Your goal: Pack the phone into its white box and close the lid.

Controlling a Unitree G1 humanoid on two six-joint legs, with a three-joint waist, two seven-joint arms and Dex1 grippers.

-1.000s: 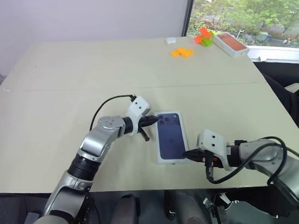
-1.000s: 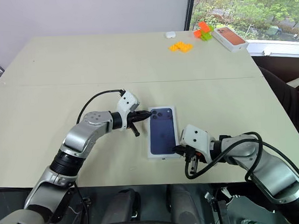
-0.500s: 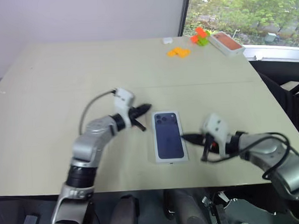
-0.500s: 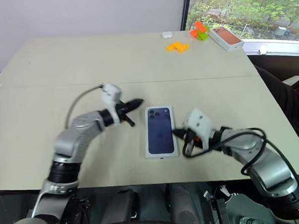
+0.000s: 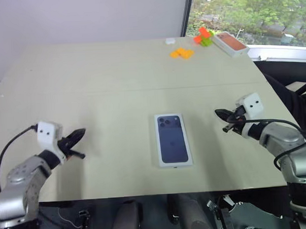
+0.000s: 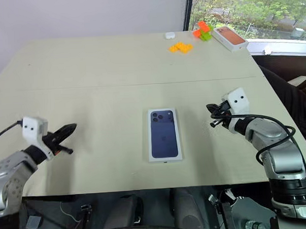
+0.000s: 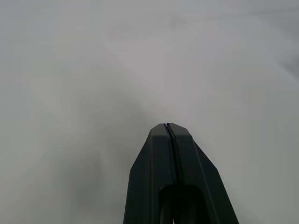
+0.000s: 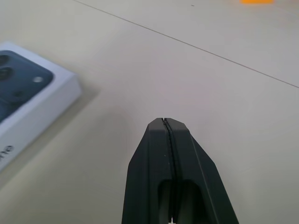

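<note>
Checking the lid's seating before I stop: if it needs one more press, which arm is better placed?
Right, probably. The right gripper hovers shut beside the lid, nearer than the left gripper, which is shut, out over the table's near left part. The lid looks seated already.

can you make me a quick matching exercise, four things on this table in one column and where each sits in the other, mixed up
Things:
1. white rectangular cardboard box with the dark-blue phone picture on its lid
2. box with salmon-orange top
3. left gripper
4. right gripper

Places:
A. far right corner of the beige table, by the window
B. shut, above the table's near left part
C. middle of the table, near the front edge
D. shut, to the right of the closed box, apart from it

Pairs: 1-C, 2-A, 3-B, 4-D
</note>
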